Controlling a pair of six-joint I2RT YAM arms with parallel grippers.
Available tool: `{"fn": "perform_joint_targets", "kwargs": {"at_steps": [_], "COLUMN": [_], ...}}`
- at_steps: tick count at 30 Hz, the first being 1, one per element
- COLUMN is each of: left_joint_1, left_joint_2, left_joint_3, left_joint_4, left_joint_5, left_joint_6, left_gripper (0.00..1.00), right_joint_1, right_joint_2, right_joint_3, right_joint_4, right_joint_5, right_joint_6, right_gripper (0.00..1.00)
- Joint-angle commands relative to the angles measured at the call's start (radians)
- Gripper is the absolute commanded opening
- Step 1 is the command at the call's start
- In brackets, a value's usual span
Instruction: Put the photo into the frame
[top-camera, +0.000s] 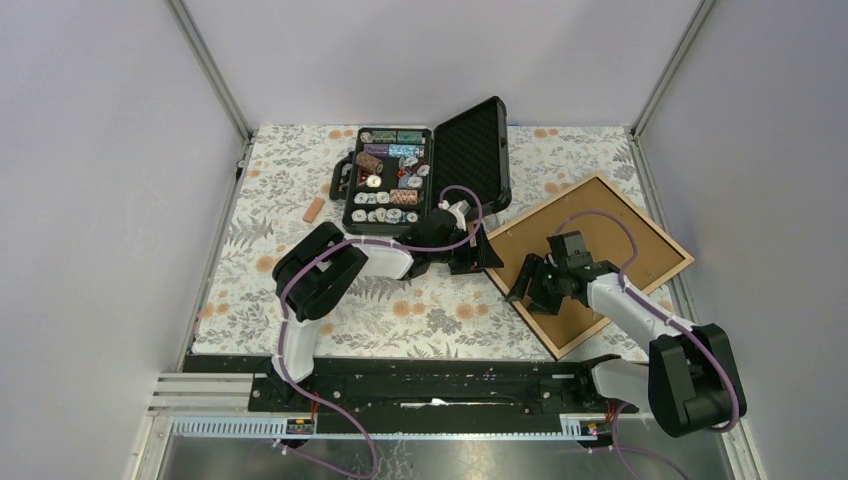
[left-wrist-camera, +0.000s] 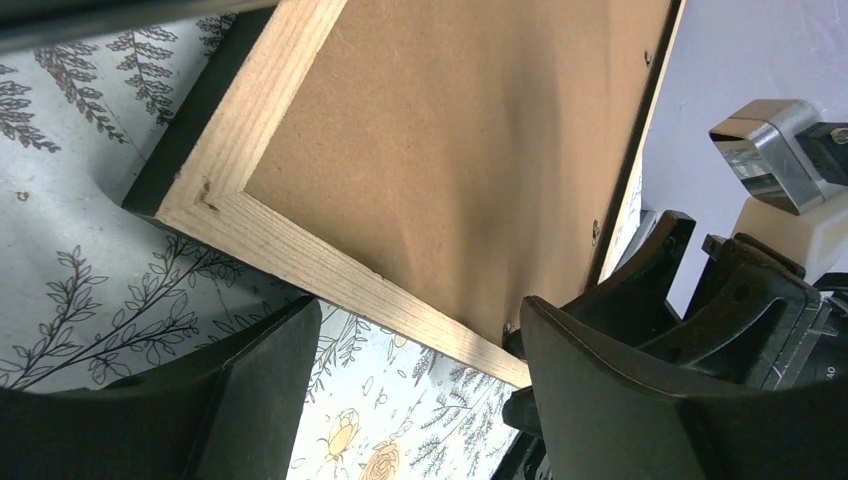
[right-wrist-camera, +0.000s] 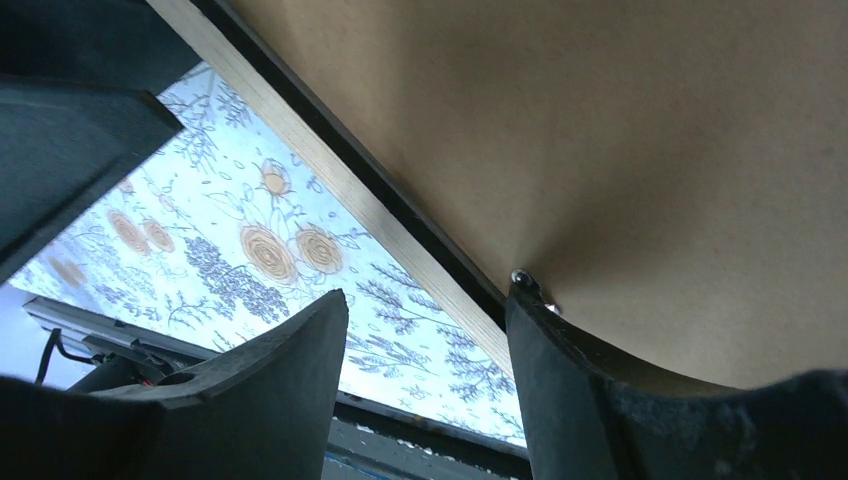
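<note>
The frame (top-camera: 645, 217) lies back side up on the right of the table, its light wood rim around a brown backing board (top-camera: 600, 245). The photo is out of view. My left gripper (top-camera: 487, 255) is open at the frame's left corner, and in the left wrist view the wood rim (left-wrist-camera: 300, 260) runs just beyond the open gripper (left-wrist-camera: 420, 370). My right gripper (top-camera: 527, 295) is open over the frame's near-left edge. In the right wrist view its (right-wrist-camera: 430, 340) right finger (right-wrist-camera: 600, 400) touches a small metal tab (right-wrist-camera: 525, 280) on the board (right-wrist-camera: 600, 150).
An open black case of poker chips (top-camera: 400, 180) stands at the back centre, with its lid (top-camera: 475, 155) raised beside the frame's corner. A small tan cylinder (top-camera: 314, 210) lies left of the case. Floral cloth (top-camera: 400, 310) covers the table, and a metal rail (top-camera: 430, 385) runs along the near edge.
</note>
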Motion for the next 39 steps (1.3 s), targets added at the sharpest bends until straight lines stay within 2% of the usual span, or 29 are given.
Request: {"fn": "perform_joint_targets", "kwargs": {"at_steps": [1,5,7,13,17,21,25,33,39], "left_joint_1": [-0.001,-0.005,-0.005,-0.007,-0.015,-0.028,-0.048,-0.040,-0.028], "left_joint_2": [0.009,-0.005,-0.035,-0.129,-0.115,-0.083,-0.047,0.014,0.042], "left_joint_3": [0.014,0.033,0.031,-0.009,-0.037,-0.062,-0.053,0.003,0.060], "left_joint_4": [-0.093,-0.129,-0.146,-0.201,-0.143,-0.057,-0.028,-0.028,-0.068], "left_joint_5": [-0.002,-0.010,-0.008,-0.032,-0.002,0.037,0.042,0.048,0.045], "left_joint_6": [0.049,0.078,0.091,0.146,0.106,0.039,0.012,0.003,0.024], "left_gripper": [0.79,0.79,0.80,0.83,0.83,0.85,0.86,0.85,0.85], "right_joint_1": [0.004,0.004,0.004,0.004,0.003,0.000,-0.001,-0.001,0.006], "right_joint_2": [-0.021,0.018,0.019,-0.061,-0.019,0.043,0.096,0.085,0.073], "right_joint_3": [0.021,0.094,0.155,0.206,0.213,0.178,0.143,0.034,-0.035], "right_joint_4": [-0.178,-0.186,-0.234,-0.269,-0.244,-0.154,-0.118,-0.070,-0.017], "right_joint_5": [0.036,0.026,0.079,0.155,0.181,0.178,0.138,0.046,-0.086], "right_joint_6": [0.013,-0.020,-0.041,-0.047,-0.048,-0.046,-0.050,-0.030,0.005], "right_gripper": [0.67,0.68,0.70,0.75,0.77,0.84,0.83,0.82,0.81]}}
